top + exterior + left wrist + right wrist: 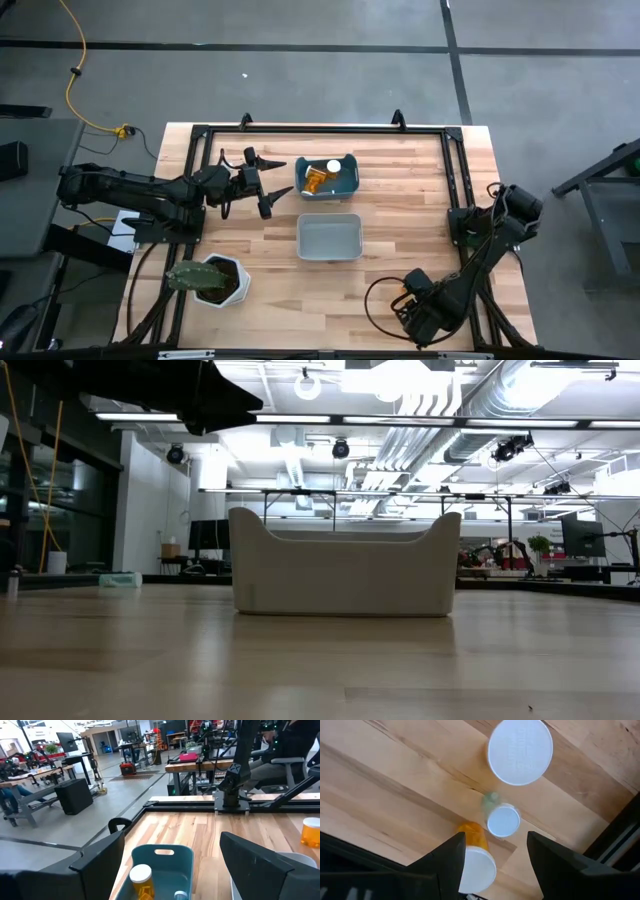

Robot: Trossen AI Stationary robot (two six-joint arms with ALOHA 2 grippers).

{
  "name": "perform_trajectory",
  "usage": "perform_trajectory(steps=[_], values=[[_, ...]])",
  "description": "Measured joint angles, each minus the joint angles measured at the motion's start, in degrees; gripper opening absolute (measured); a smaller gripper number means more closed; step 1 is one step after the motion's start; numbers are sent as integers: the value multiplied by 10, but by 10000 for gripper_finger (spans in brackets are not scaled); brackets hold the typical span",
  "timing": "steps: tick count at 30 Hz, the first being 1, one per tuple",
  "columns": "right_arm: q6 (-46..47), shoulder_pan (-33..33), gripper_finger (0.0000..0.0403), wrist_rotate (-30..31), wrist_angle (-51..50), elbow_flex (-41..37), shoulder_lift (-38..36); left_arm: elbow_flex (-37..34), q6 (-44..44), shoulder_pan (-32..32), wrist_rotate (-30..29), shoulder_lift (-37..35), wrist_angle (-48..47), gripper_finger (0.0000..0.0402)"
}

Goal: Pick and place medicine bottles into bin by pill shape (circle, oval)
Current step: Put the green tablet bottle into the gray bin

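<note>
From above: left tool (268, 184) hanging wide open and empty just beside the teal bin (345, 182), which already holds orange bottles (316, 181) and a white-capped one; grey bin (329, 238) apparently bare; right tool (415, 325) low at the desk's (400, 200) near right corner; one plant pot (222, 280). At desk height: only the grey bin's wall, contents hidden. Left wrist: two caps inside the teal bin, one more orange bottle (310, 831) standing beyond on the desk. Right wrist: right tool open, holding nothing, over three white-capped bottles (503, 820). Judged barely begun: at least three binned, several left to sort.
</note>
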Motion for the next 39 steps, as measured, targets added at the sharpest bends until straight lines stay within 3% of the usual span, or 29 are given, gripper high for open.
perform_trajectory(steps=[14,27,39], values=[[15,-4,206,-26,58,-61,2,0,-4,0,0,0,-12,319],[18,-5,206,6,62,-62,2,0,-4,0,0,0,-12,319],[18,-5,206,0,62,-62,2,0,-6,0,0,0,-12,319]])
